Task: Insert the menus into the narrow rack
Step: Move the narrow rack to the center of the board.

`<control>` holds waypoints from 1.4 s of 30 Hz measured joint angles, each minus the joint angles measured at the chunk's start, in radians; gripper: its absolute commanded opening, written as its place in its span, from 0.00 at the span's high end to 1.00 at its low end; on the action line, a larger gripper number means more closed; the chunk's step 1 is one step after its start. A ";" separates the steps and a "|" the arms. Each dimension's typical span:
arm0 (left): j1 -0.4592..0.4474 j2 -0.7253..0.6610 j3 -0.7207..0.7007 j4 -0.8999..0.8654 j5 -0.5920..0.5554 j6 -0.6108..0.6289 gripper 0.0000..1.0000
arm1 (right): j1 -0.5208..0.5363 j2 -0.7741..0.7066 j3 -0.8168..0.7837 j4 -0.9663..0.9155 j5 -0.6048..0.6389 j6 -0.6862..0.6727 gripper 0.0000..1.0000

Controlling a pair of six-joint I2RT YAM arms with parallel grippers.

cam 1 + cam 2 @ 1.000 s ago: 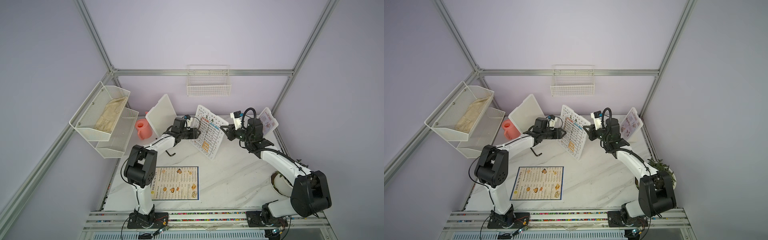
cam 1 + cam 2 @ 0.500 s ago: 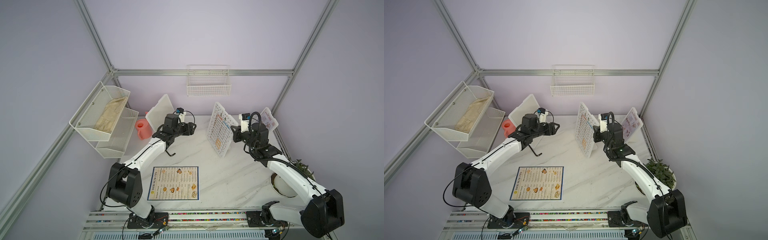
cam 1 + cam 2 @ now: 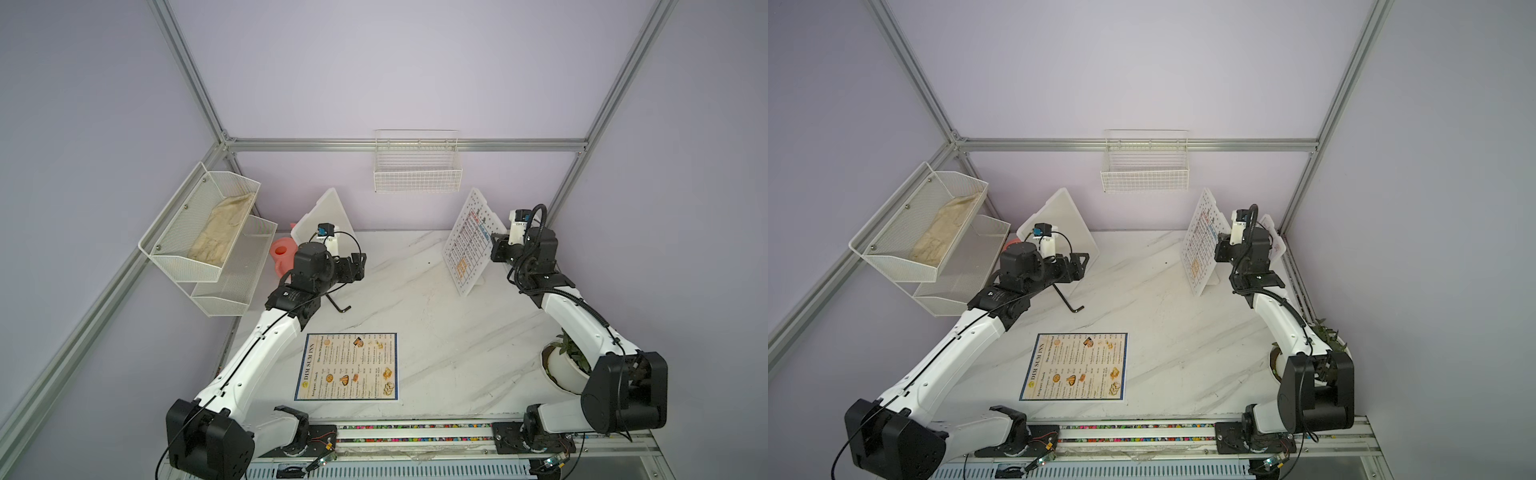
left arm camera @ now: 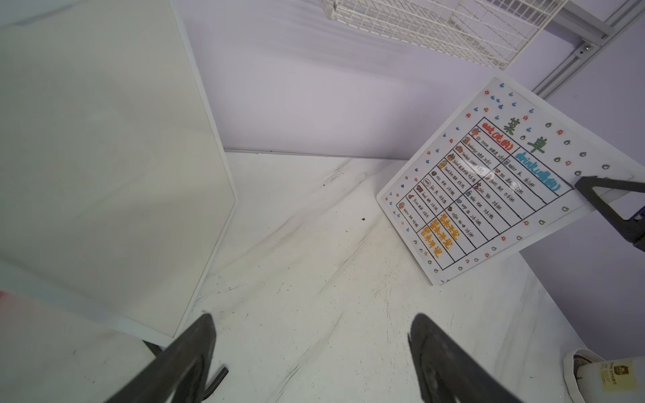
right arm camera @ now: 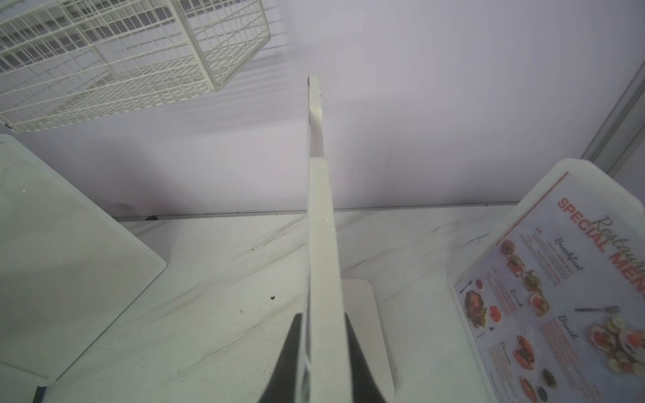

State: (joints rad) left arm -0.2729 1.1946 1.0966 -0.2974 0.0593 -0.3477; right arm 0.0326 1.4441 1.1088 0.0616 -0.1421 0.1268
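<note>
Dotted white table sheet (image 3: pixel 469 245) stands upright, its edge pinched by the right gripper (image 5: pixel 323 335). The Special Menu card (image 5: pixel 558 296) leans just beside that gripper. The DIM SUM INN sheet (image 3: pixel 348 366) lies flat on the table (image 3: pixel 436 332), well back from the left gripper (image 4: pixel 313 319), whose jaws are spread and empty.

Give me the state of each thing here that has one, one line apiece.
left gripper: open, empty.
right gripper: shut on the dotted menu.
dotted menu: upright, clamped at its edge, outside the rack.
Dim Sum menu: flat on the table.
Special Menu card: propped at a tilt, free.
rack: hanging, empty.
top shelf basket: holds a cloth.
</note>
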 measured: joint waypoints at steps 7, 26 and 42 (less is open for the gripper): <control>0.108 -0.084 -0.007 -0.066 -0.049 0.016 0.01 | -0.058 0.055 0.028 0.029 -0.093 0.013 0.86; 0.389 -0.026 0.039 -0.137 0.016 0.101 0.00 | -0.013 -0.140 0.056 -0.099 -0.099 0.018 0.34; 0.469 0.293 0.248 -0.031 0.331 0.200 0.22 | 0.241 -0.097 0.140 -0.146 -0.411 0.026 0.32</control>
State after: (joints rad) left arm 0.1963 1.4872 1.3445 -0.3283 0.3904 -0.1478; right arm 0.2733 1.3468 1.2491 -0.0849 -0.5529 0.1532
